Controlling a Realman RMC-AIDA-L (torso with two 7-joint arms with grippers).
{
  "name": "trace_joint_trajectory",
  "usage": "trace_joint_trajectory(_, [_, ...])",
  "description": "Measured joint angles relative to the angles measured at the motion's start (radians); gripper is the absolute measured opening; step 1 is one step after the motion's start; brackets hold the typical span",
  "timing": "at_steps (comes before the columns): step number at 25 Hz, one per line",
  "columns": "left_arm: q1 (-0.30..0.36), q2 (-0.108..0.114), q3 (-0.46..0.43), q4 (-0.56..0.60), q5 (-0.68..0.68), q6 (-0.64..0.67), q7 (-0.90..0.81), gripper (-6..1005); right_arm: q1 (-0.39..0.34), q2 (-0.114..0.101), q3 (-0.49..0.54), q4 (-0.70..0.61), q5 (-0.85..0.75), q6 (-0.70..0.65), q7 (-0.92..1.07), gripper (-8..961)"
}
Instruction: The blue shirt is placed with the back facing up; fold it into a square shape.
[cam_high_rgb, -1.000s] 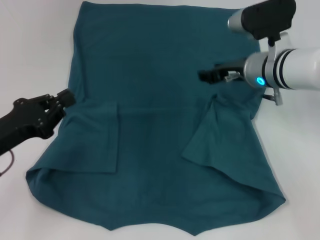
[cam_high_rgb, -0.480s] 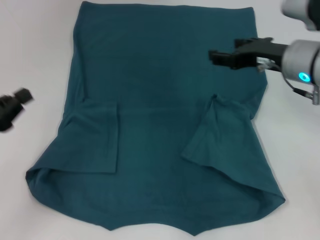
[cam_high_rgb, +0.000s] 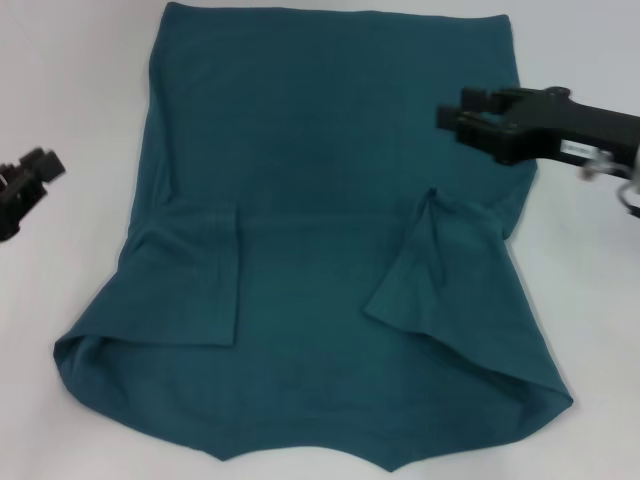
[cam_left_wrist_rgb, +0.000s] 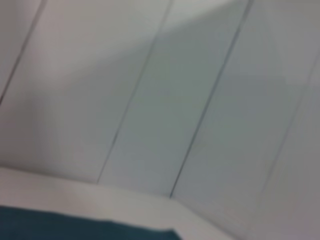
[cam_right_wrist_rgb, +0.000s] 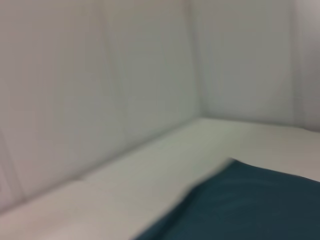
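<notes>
The right gripper (cam_high_rgb: 455, 115) reaches level over the right edge of one large teal-blue cotton shirt (cam_high_rgb: 300, 250), spread on the white table (cam_high_rgb: 60, 80), both sleeves folded inward; left gripper (cam_high_rgb: 35, 170) hovers beside it; the right gripper's fingers are open

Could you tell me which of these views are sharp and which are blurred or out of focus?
Head view: sharp on the blue shirt, folds readable, with soft shadow under the right gripper; the left gripper looks slightly smeared. Left wrist view: soft, wall seams hazy. Right wrist view: blurred, the shirt's edge smeared.
</notes>
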Motion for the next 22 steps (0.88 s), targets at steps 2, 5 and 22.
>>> trace_joint_trajectory(2, [0.002, 0.016, 0.014, 0.028, 0.036, 0.008, -0.009, 143, 0.011, -0.001, 0.098, 0.03, 0.025, -0.133, -0.052, 524])
trace_joint_trajectory(5, [0.005, 0.056, 0.047, 0.092, 0.127, 0.053, -0.061, 244, 0.02, -0.007, 0.19, 0.065, 0.021, -0.262, -0.091, 419])
trace_joint_trajectory(22, [0.048, 0.041, 0.099, 0.399, 0.515, 0.145, -0.022, 489, -0.004, 0.008, 0.143, 0.201, -0.072, -0.303, -0.144, 721])
